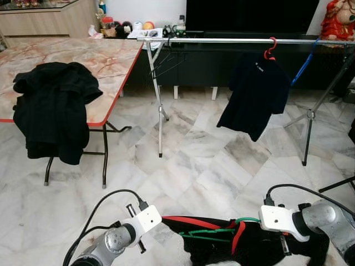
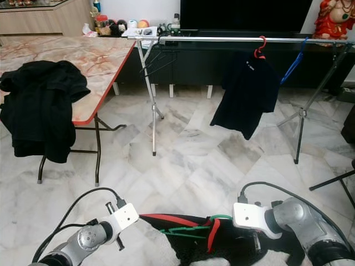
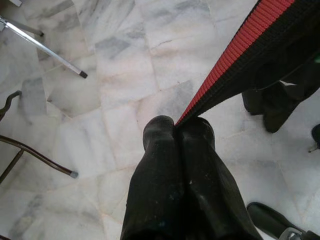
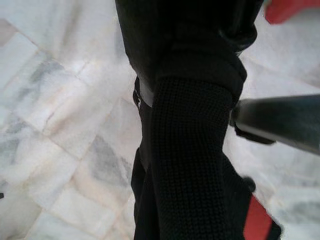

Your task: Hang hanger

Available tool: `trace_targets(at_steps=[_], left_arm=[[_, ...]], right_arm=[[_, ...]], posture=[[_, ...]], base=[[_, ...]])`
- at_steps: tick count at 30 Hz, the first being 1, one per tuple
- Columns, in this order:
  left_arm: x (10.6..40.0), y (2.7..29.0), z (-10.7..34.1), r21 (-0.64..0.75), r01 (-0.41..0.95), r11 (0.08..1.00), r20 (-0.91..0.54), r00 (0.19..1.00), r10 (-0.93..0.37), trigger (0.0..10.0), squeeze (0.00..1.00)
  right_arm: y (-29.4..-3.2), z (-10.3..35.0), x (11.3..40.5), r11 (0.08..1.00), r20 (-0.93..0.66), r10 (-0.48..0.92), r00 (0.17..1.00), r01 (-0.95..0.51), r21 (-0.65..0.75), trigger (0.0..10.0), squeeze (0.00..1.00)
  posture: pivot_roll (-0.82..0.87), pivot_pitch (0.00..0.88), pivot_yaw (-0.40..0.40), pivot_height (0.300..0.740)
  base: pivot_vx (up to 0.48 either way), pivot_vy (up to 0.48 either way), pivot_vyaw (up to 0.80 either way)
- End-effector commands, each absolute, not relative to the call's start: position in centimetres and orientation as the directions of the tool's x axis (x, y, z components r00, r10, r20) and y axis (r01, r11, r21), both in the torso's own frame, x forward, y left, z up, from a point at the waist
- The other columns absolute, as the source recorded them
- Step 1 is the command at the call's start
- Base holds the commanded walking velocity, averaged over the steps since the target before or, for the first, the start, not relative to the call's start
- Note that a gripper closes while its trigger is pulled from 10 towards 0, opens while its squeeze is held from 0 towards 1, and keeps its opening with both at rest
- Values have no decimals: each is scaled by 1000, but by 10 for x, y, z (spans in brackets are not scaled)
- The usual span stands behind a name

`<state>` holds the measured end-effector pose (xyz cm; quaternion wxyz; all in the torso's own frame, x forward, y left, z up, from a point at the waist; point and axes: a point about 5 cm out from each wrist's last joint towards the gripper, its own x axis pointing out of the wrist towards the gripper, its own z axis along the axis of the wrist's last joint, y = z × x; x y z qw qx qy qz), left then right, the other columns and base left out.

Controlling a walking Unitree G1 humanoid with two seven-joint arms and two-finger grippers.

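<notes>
Black garment (image 1: 249,246) with green hanger (image 1: 208,233) stretched between both arms, low over marble floor (image 1: 194,166). Left gripper (image 3: 176,126) clenched on its red-trimmed edge (image 3: 235,55). Right gripper: cloth bunched over fingers, grip unclear. Beyond: table (image 1: 83,61) with dark clothes (image 1: 52,108), rail (image 1: 244,40) bearing hung shirt (image 1: 256,94).

Floor (image 1: 199,166): pale grey-veined marble tiles, glossy. Left: folding table (image 1: 83,61) with pinkish marble-pattern top, red edge, dark metal legs (black clothing heap (image 1: 55,111) draped over its near edge). Far wall: long dark low cabinet (image 1: 222,66); large black screen (image 1: 249,15) above. Wooden sideboard (image 1: 50,19) far left.
</notes>
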<state>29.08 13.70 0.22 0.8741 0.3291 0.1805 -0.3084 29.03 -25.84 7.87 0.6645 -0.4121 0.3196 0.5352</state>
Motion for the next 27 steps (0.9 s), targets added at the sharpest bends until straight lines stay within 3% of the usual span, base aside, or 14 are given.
trace_targets(at_steps=[1,4,9,16,27], left_arm=[[285,159,-5,474,645,600,-573,743,-347,0,0],[290,158,1,476,654,588,-562,741,-368,0,0],[296,158,8,488,673,556,-555,731,-398,0,0],[302,155,17,469,710,526,-557,699,-448,0,0],[301,151,17,469,737,486,-576,673,-465,0,0]], right_arm=[[-277,82,288,107,-899,366,239,-971,-215,0,0],[-275,79,295,100,-904,293,311,-950,-295,0,0],[-266,80,305,110,-874,290,390,-921,-375,0,0],[-255,76,312,119,-852,290,436,-900,-420,0,0],[-224,85,316,257,-715,556,424,-906,-338,0,0]], posture=[[59,90,27,740],[64,91,27,740],[66,93,29,740],[72,93,24,740],[73,91,26,740]], base=[[0,0,0],[0,0,0],[0,0,0],[0,0,0],[0,0,0]])
